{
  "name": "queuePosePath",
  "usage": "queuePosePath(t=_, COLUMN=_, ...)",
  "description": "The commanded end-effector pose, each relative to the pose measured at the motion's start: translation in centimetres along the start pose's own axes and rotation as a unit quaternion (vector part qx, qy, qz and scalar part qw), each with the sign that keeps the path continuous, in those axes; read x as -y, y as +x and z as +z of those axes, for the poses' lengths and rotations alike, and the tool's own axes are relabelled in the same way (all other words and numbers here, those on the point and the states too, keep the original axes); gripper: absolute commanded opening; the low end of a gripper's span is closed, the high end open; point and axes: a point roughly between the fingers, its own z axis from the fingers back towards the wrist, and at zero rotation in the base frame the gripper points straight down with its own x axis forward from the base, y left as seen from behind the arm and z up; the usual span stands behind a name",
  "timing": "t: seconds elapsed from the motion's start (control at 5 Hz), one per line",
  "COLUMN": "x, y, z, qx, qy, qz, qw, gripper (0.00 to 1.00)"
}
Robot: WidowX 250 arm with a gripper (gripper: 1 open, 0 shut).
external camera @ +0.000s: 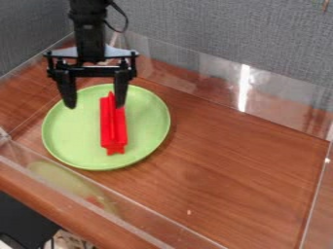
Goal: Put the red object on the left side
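My gripper (92, 98) hangs wide open, pointing down, holding nothing. The red object (113, 125) lies flat just below and right of it, on the green plate (65, 136) on the bench (235, 165).

We see the red object (113, 123): long, narrow, flat bright-red plastic bar w/ a raised ridge running along it; lying flat, long axis approx near-to-far in the camera view; it rests on the round lime-green plate (68, 136), roughly at the centre; nothing grips it.
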Motion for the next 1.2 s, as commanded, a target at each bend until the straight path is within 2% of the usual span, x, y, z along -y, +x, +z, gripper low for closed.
queuePosePath(t=0.0, x=0.6, y=0.2, z=0.4, qx=0.022, qy=-0.009, qz=-0.011, qw=0.9997, gripper=1.00)
queuePosePath(t=0.2, x=1.4, y=0.4, z=-0.4, qx=0.023, qy=-0.006, qz=-0.037, qw=0.9990, gripper=1.00)
queuePosePath(t=0.6, x=1.9, y=2.3, z=-1.4, qx=0.032, qy=0.001, qz=-0.079, qw=0.9964, gripper=1.00)
queuePosePath(t=0.8, x=1.2, y=3.3, z=-0.5, qx=0.034, qy=-0.001, qz=-0.083, qw=0.9959, gripper=1.00)
queuePosePath(t=1.0, x=0.8, y=3.2, z=-1.6, qx=0.027, qy=0.007, qz=-0.070, qw=0.9972, gripper=1.00)
